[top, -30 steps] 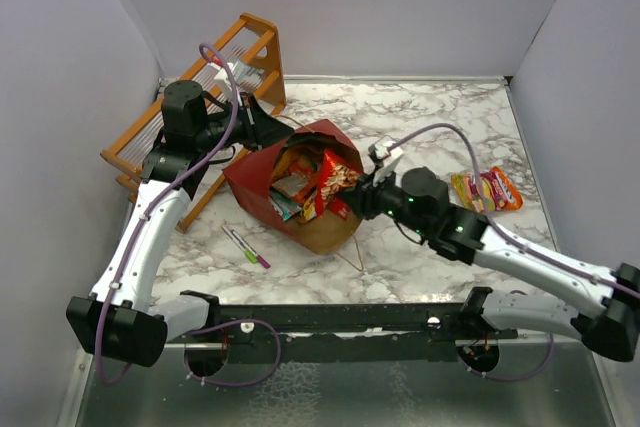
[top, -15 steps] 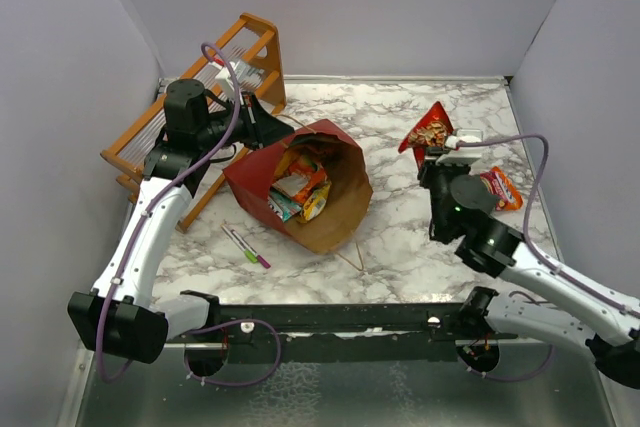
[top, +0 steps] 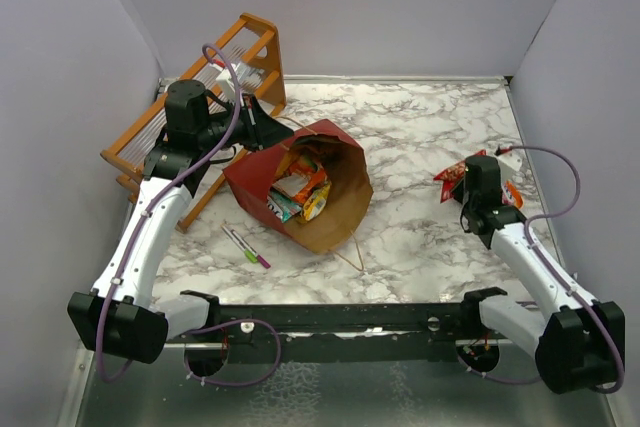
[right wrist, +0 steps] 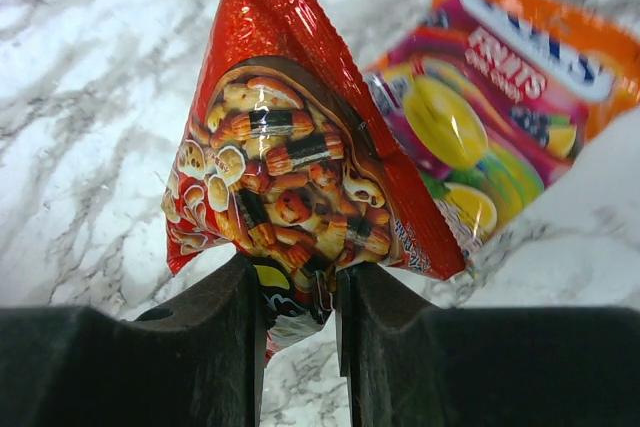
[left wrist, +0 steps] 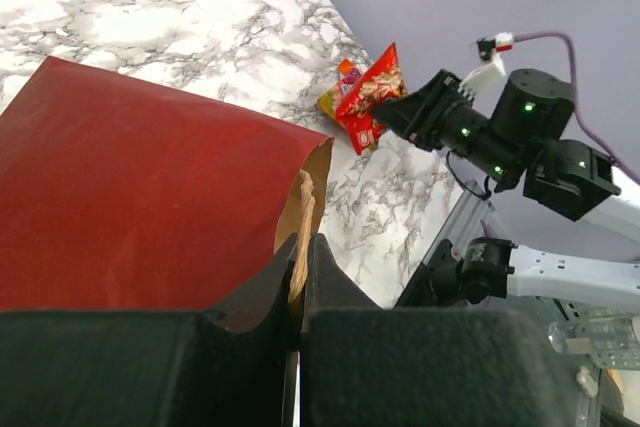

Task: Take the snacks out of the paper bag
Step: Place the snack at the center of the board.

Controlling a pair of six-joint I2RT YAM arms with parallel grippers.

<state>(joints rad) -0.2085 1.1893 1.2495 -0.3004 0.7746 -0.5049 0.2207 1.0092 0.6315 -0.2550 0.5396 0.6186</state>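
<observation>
The dark red paper bag (top: 252,185) lies on its side, its brown mouth facing right, with several snacks (top: 298,187) inside. My left gripper (top: 262,127) is shut on the bag's tan handle (left wrist: 303,209); the bag's red side (left wrist: 130,197) fills the left wrist view. My right gripper (top: 463,181) is shut on the bottom end of a red snack packet (right wrist: 290,157) and holds it low over the table at the right. This packet also shows in the top view (top: 451,175) and the left wrist view (left wrist: 372,92). An orange fruit snack packet (right wrist: 495,97) lies just behind it.
An orange wooden rack (top: 240,47) stands at the back left behind my left arm. A green and a pink marker (top: 246,245) lie on the marble in front of the bag. Grey walls close in the left, back and right sides.
My right gripper has pulled the red packet out of the bag's mouth, swung it right, and lowered it beside the orange packet. The left arm and bag have not moved.
</observation>
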